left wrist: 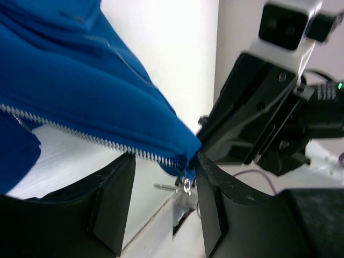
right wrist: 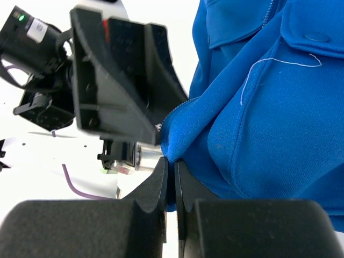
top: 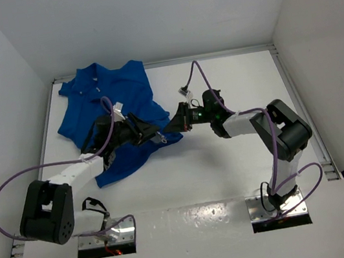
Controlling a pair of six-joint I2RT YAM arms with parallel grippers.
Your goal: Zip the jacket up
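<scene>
Right gripper (right wrist: pixel 172 167) is clamping the jacket (right wrist: pixel 258 123) hem just beside the pull (left wrist: pixel 186 186), while left gripper (left wrist: pixel 164 180) is gaping around it, seemingly needing a square, centred closing.

My jacket (top: pixel 97 91) is royal-blue soft fabric, lying rumpled on the far left of the tabletop (top: pixel 236 79) with its collar end toward the back wall. Its near right hem corner is drawn out to a point toward the middle and pinched between the pressed-together fingers of my right claw (right wrist: pixel 173 174). A pale line of zipper teeth (left wrist: pixel 80 131) runs along the taut edge down to that corner. There the small silver pull (left wrist: pixel 186 185) hangs between the spread fingers of my left claw (left wrist: pixel 161 177). A loose white thread (right wrist: pixel 252 75) lies across the cloth below a snapped flap (right wrist: pixel 314 36).
</scene>
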